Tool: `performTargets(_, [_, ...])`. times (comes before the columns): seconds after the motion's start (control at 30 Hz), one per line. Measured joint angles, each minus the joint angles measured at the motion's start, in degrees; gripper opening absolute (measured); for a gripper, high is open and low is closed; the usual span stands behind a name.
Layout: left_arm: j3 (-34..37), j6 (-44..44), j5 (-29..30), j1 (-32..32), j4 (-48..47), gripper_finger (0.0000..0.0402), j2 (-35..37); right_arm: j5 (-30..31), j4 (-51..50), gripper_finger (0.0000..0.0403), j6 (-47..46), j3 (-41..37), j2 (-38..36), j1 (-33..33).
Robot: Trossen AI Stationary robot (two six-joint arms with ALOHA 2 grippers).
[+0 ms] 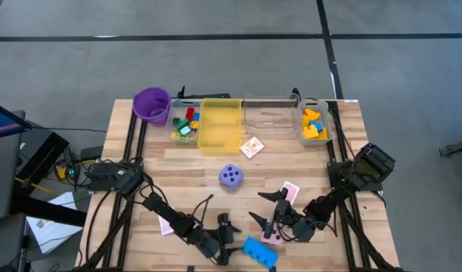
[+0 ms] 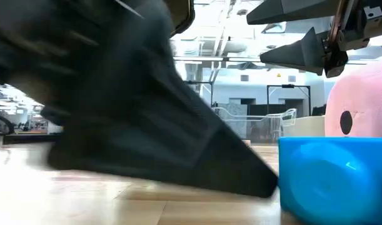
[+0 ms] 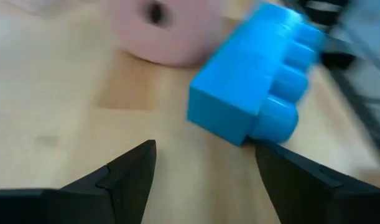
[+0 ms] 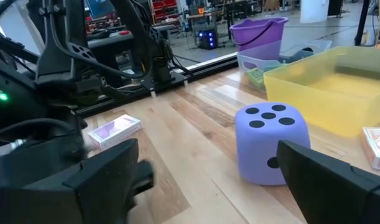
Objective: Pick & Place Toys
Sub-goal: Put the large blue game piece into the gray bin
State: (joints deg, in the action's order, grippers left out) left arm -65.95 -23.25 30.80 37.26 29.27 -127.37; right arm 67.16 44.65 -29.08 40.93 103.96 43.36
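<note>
The table (image 1: 215, 162) carries everything, with containers lined along its far edge — likely so the near half stays free for picking. From largest: the yellow bin (image 1: 221, 124) sits empty in the middle of that row, probably a drop target. Beside it the empty clear bin (image 1: 270, 115), then a smaller clear bin with yellow bricks (image 1: 312, 124); on the other side a bin of mixed bricks (image 1: 184, 125) and the purple cup (image 1: 151, 104) at the end.

The purple die (image 1: 231, 177) sits alone mid-table, untouched. The pink die (image 1: 273, 235) lies near the front edge, just under the right gripper (image 1: 267, 208), whose fingers stand wide apart and hold nothing — it hangs above, seemingly waiting.

The blue brick (image 1: 260, 253) lies flat at the front edge, studs sideways, just beside the pink die. The left gripper (image 1: 223, 242) is low at the table next to it, fingers apart and empty, aimed at the brick's end — looks like lining up for a grasp, not yet around it.

Pink-backed cards are scattered: one (image 1: 252, 146) in front of the bins, one (image 1: 289, 191) by the right arm, one (image 1: 166, 225) under the left arm.
</note>
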Motion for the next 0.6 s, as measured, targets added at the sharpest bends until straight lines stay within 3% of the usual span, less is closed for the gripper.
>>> performTargets(0.13, [0.0, 2.25, -5.85, 0.01, 0.37, 0.0269, 0.0, 0.0, -0.9, 0.0375, 0.09, 0.0, 0.0, -0.01])
performTargets(0.47, [0.0, 4.93, -6.57, 0.11, 0.22, 0.0269, 0.0, -0.02, -0.95, 0.0375, 0.09, 0.0, 0.0, -0.71])
performTargets(0.6, [0.02, 4.94, -9.43, 0.11, 1.3, 0.0269, 0.0, -0.24, -0.95, 0.0375, 0.09, 0.0, 0.0, -0.79])
